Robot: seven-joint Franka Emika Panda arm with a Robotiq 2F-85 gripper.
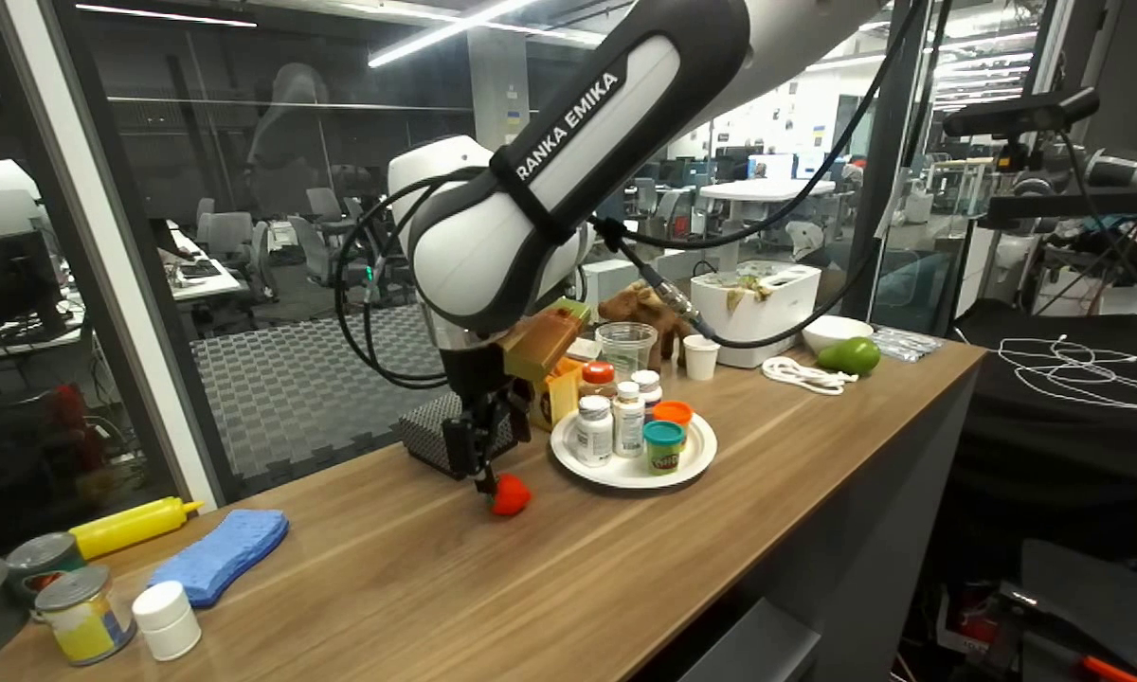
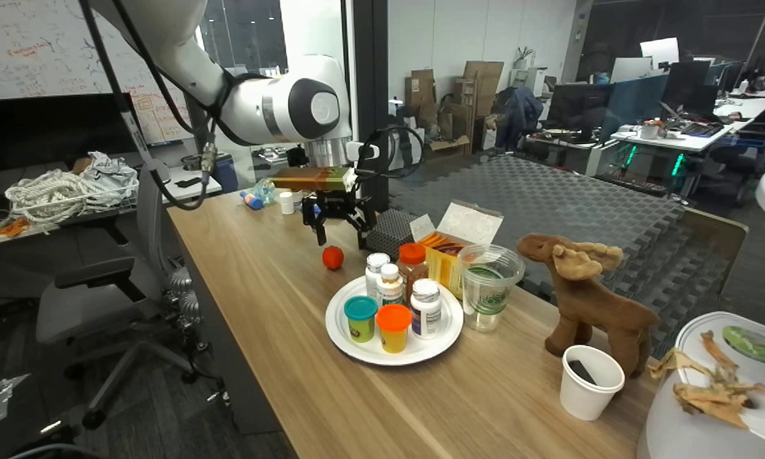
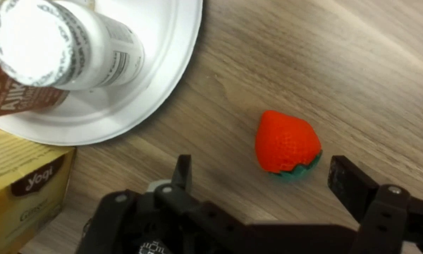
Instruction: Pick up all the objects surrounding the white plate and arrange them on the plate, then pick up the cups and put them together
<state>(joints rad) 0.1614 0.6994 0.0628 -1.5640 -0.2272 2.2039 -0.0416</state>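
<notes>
Red strawberry [image 3: 287, 141] sits right of ctr in the wrist view, gripper [image 3: 262, 167] spread wide w/ nothing held, so prob best to centre, drop straight, pinch gently, lift over white plate [image 3: 165, 67], upper left.

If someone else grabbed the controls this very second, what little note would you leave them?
Gripper: the gripper is open, holding nothing, close to the red strawberry.
Where things are: the white plate holds three white bottles, a red-capped jar, a teal-lidded tub and an orange-lidded tub. The strawberry lies off the plate. The clear plastic cup and the white paper cup stand apart from each other.
Done: those six items are on the plate, upright.
To do: the strawberry probably goes onto the plate next; then bring the two cups together.
</notes>
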